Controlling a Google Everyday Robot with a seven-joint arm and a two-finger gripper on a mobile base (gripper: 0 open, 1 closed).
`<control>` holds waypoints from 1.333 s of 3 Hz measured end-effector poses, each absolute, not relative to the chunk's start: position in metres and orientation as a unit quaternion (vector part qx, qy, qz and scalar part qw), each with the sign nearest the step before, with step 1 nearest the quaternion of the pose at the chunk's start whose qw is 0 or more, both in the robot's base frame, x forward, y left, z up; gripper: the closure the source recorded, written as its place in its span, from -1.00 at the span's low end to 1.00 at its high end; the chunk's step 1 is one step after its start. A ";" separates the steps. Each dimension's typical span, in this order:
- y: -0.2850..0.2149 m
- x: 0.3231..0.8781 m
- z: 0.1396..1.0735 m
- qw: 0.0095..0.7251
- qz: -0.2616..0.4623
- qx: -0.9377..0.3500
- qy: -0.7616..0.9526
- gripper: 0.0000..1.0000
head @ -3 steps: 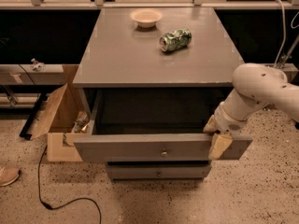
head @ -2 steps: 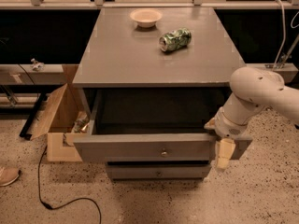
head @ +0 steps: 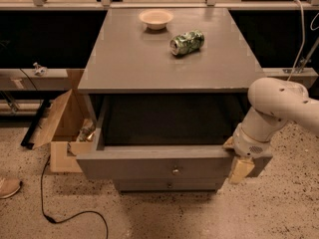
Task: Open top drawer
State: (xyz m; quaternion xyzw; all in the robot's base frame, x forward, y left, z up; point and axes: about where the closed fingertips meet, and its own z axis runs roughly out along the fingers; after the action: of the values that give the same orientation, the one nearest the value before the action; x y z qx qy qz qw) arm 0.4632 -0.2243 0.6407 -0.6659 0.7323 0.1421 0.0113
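The top drawer (head: pixel 129 166) shows a matt grey front with a shiny metal knob (head: pixel 175 171); the gripper (head: pixel 236 158) at its right front corner is smooth cream plastic.

Lab, speckled floor (head: pixel 289 208), cable (head: pixel 75 216), gripper (head: pixel 237 159) at top drawer (head: pixel 134 166)

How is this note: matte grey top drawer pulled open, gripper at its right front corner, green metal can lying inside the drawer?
One error: in the camera view the green metal can lies on the grey cabinet top, not inside the drawer. The matte grey top drawer is pulled open, gripper at its right front corner.
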 end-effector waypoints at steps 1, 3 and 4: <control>-0.228 0.450 0.648 0.004 0.142 -0.661 0.736 0.29; -0.231 0.447 0.651 0.010 0.139 -0.660 0.739 -0.12; -0.236 0.444 0.659 0.025 0.131 -0.657 0.742 -0.58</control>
State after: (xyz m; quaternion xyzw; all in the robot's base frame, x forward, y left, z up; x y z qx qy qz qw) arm 0.4437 -0.2362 0.6588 -0.6568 0.7421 0.1314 0.0254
